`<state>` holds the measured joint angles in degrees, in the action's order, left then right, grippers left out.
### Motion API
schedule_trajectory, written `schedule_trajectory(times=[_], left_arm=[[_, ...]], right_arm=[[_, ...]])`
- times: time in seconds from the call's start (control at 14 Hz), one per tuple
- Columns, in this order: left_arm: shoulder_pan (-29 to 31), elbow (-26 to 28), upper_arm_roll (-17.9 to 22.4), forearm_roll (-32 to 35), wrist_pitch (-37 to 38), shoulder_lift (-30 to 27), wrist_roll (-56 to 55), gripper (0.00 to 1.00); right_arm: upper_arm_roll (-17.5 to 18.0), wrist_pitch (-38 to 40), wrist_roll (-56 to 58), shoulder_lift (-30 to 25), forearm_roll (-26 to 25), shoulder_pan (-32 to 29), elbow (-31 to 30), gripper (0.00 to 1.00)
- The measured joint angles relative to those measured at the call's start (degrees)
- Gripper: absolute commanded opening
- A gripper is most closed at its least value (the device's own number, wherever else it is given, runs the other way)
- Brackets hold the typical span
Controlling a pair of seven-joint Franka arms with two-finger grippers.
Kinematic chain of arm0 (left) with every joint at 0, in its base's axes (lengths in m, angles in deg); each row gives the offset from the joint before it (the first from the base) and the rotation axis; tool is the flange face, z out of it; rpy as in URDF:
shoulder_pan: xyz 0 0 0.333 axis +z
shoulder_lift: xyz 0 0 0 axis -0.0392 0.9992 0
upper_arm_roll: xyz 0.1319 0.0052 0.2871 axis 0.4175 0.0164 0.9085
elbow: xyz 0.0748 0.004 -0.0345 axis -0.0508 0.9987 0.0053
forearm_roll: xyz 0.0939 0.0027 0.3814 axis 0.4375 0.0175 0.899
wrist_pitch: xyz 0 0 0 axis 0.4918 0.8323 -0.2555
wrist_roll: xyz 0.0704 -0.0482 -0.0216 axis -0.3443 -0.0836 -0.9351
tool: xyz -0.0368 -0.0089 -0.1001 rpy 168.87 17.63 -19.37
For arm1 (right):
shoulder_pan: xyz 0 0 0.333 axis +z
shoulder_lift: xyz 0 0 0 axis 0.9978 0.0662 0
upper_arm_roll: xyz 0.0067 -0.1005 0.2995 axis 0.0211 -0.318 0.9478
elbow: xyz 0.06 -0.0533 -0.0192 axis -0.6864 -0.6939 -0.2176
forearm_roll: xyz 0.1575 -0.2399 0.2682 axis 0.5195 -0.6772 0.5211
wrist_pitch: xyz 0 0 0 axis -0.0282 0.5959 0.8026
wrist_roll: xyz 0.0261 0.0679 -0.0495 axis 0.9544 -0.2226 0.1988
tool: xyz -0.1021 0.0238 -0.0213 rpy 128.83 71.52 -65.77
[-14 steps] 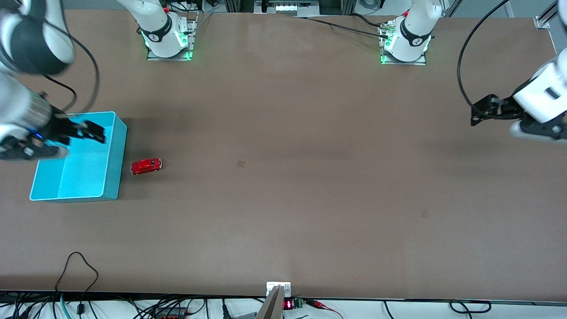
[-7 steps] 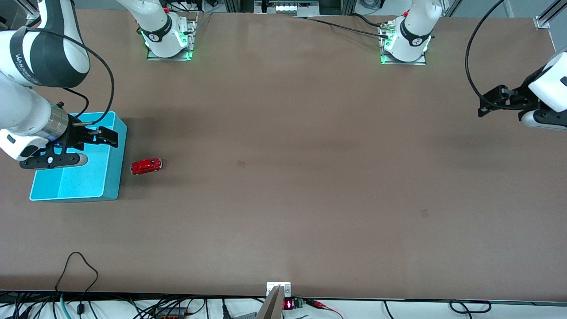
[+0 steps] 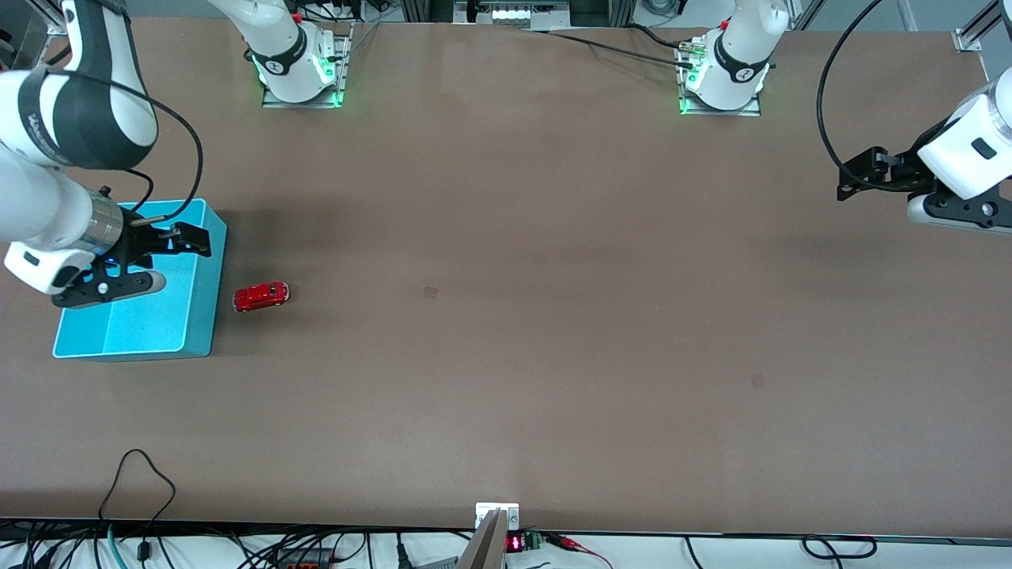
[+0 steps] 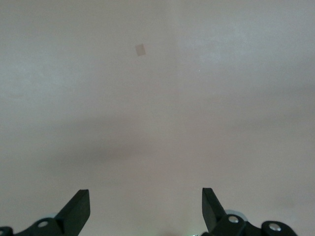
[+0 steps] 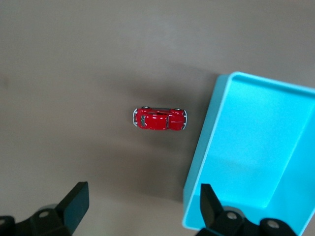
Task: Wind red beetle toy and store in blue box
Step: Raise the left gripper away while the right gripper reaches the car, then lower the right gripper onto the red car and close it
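The red beetle toy [image 3: 261, 296] stands on the brown table beside the blue box [image 3: 202, 300], at the right arm's end of the table. It also shows in the right wrist view [image 5: 159, 119], next to the blue box [image 5: 256, 157], which holds nothing. My right gripper [image 3: 194, 239] is open and empty, up over the box's wall that faces the toy; in its wrist view [image 5: 142, 204] one finger is over the box's corner and the other over bare table. My left gripper [image 3: 858, 178] is open and empty [image 4: 145, 206], held over bare table at the left arm's end.
Small pale marks lie on the table at the middle [image 3: 430, 292] and nearer the front camera [image 3: 757, 380]; one shows in the left wrist view [image 4: 141, 49]. The arm bases [image 3: 299, 67] [image 3: 723, 75] stand along the table's edge. Cables [image 3: 138, 474] hang at the table's edge nearest the front camera.
My right gripper has moved from over the box's inside to over its wall by the toy. My left gripper has stayed at about the same height. The toy and box have not moved.
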<state>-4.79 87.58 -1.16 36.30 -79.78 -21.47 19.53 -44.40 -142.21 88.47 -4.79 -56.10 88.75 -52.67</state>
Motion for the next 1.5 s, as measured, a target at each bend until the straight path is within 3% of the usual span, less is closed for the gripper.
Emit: schedule_trajectory(times=[0.29, 0.64, 0.86, 1.5], left_arm=[[-0.17, 0.12, -1.62, 0.13, -2.16, 0.83, -0.32, 1.0], [-0.21, 0.12, -2.01, 0.17, -6.55, 1.69, -0.47, 1.0], [-0.21, 0.12, -2.01, 0.2, -6.6, 1.81, -0.59, 1.0], [-0.21, 0.12, -2.02, 0.2, -7.14, 1.81, -0.62, 1.0]], right_arm=[[-0.12, -4.67, 20.97, 3.37, 0.16, -0.7, -2.52, 1.0], [-0.2, -16.7, 43.96, 3.72, 0.52, -2.04, -12.35, 1.0], [0.01, -19.88, 55.03, 3.98, 0.77, -2.11, -15.91, 1.0], [1.22, -37.09, 72.66, 9.84, 0.84, -2.0, -22.18, 1.0]])
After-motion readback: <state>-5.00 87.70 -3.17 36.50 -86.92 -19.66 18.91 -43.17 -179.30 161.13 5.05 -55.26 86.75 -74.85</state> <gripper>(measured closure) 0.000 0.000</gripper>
